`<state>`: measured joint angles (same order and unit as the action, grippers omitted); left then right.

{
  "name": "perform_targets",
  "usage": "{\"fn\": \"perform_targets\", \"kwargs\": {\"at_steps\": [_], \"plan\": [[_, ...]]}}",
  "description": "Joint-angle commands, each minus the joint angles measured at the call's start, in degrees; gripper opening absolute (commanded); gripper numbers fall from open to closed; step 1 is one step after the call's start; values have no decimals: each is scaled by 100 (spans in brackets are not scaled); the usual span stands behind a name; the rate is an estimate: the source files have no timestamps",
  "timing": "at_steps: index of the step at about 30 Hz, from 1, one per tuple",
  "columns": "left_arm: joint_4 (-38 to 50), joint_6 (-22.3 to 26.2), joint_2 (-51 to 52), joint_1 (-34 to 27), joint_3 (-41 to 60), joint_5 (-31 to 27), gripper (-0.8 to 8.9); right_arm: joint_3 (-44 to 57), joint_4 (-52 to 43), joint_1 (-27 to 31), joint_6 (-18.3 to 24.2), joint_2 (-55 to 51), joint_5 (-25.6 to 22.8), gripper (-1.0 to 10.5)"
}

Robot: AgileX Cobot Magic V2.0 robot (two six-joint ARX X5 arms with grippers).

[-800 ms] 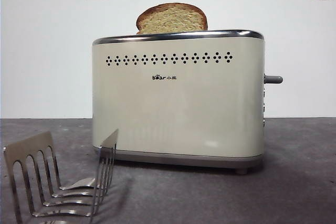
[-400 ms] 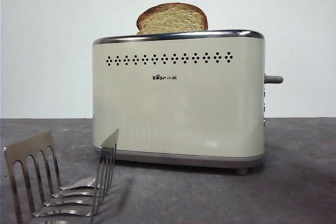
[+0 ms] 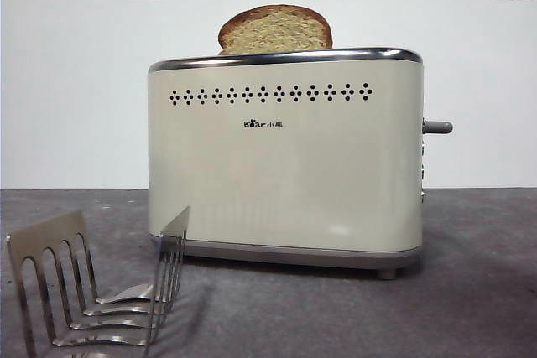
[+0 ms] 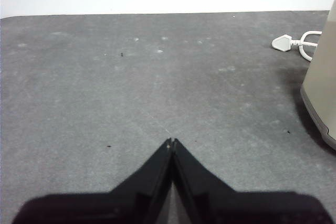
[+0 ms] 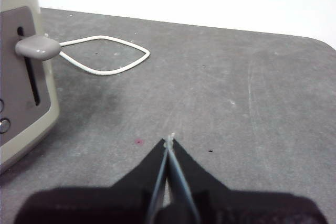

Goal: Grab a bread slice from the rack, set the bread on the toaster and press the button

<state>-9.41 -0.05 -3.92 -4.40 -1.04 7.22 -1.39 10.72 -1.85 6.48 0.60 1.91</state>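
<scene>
Bread (image 3: 275,29) already stands in the toaster (image 3: 285,161), its rounded top poking above the chrome rim, and the rack (image 3: 92,291) sits empty, low on the surface (image 3: 470,291) in front of the toaster's left end. By my reading only the press is left: the button (image 3: 437,127) juts from the narrow end, high in its slot.

Neither arm shows in the front view. The left tool (image 4: 171,141) hangs over bare surface with its jaws together, the toaster's edge off to one side and a white plug (image 4: 283,42) lying beyond it. The right tool (image 5: 169,140) also has its jaws together and grips nothing; it is near the lever end, where the button (image 5: 38,48) and its dark slot are plain to see, with a loop of white cord (image 5: 105,56) on the surface behind.

Risks from here, as I judge them:
1. The right tool could come down off-centre on the small rounded button and slide off, leaving the lever up.
2. A push with sideways force could shove or tip the toaster instead of moving the lever, since nothing braces the body.
3. The bread leans a little off-centre in the slot and may snag as it descends.
4. A low approach could catch the cord.
</scene>
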Motion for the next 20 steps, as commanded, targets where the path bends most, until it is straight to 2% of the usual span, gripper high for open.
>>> {"fn": "perform_targets", "kwargs": {"at_steps": [1, 20], "plan": [[22, -35, -11, -17, 57, 31, -4, 57, -20, 4, -20, -15, -24, 0], [22, -35, -20, -17, 57, 31, -4, 57, -33, 4, -26, -11, -52, 0]]}}
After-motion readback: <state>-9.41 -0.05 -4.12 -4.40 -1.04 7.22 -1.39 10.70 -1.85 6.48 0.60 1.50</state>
